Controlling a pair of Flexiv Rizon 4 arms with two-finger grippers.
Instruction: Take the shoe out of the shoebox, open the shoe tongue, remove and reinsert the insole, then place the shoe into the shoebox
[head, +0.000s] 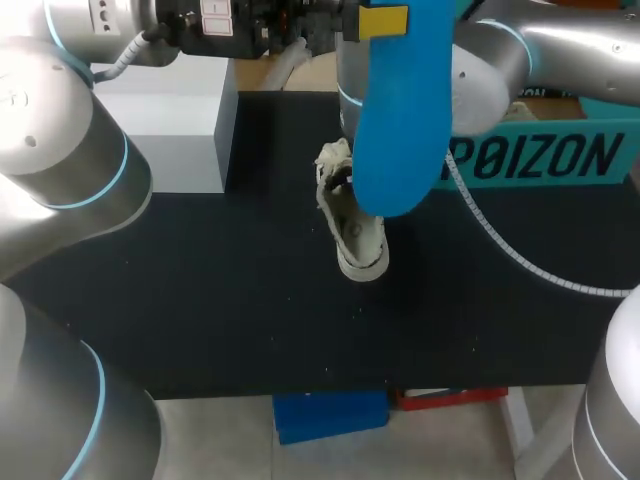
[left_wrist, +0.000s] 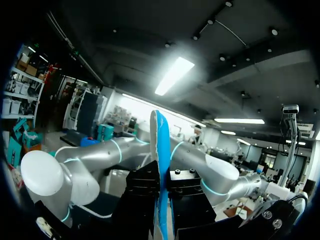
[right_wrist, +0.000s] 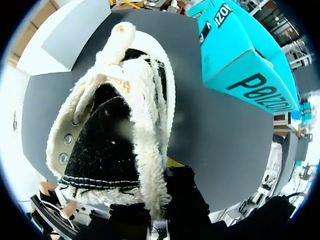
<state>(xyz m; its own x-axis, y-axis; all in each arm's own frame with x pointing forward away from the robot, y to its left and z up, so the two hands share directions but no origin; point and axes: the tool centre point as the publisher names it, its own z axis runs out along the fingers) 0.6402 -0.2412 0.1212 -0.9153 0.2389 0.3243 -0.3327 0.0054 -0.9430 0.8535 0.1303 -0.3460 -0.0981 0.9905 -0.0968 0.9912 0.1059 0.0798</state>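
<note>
As the shoe (head: 352, 235) rests on the black table (head: 200, 290), the shoebox (head: 540, 160) sits behind.

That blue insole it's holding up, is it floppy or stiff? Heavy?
Probably fairly stiff: the blue insole stands out nearly straight from the fingers pinching one end. Likely light, since it looks thin edge-on. Its long flat shape could wobble if swung.

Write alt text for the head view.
A blue insole, held up by the left gripper, fills the upper middle and hides part of the right arm. Beneath it a cream fleece-lined shoe is on the black table, with a teal shoebox at the back right.
</note>
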